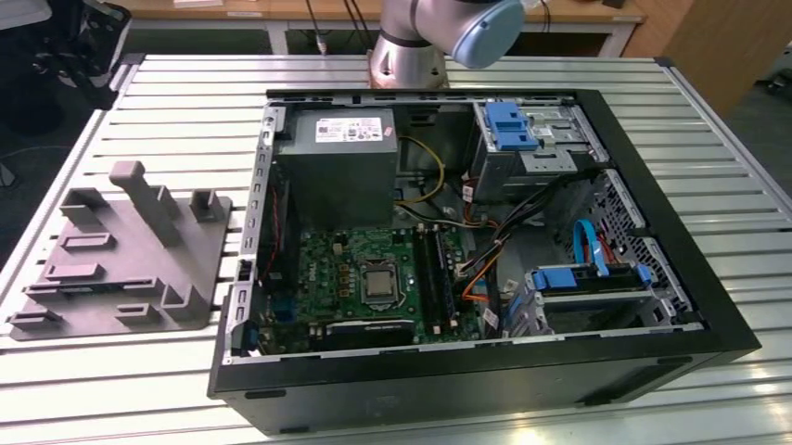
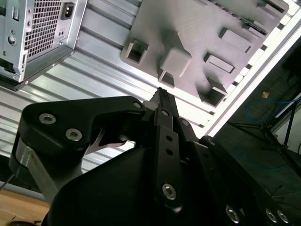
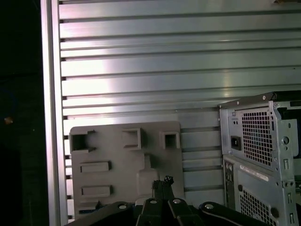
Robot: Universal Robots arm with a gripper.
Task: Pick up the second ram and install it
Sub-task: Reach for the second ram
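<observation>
**Hand shut and empty over the fixture**

In both wrist views the hand (image 2: 161,92) (image 3: 162,181) has its fingers together, holding nothing, above the grey fixture (image 3: 124,165) on the worktop (image 3: 141,70). The exterior view looks into the computer case (image 1: 495,389), while the second ram (image 1: 427,271) seems still to be in the long holder of the fixture.

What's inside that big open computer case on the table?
A grey power supply, a green motherboard with its processor socket, blue drive brackets and loose cables. Whatever lies beneath the power supply and the cables is covered.
</observation>
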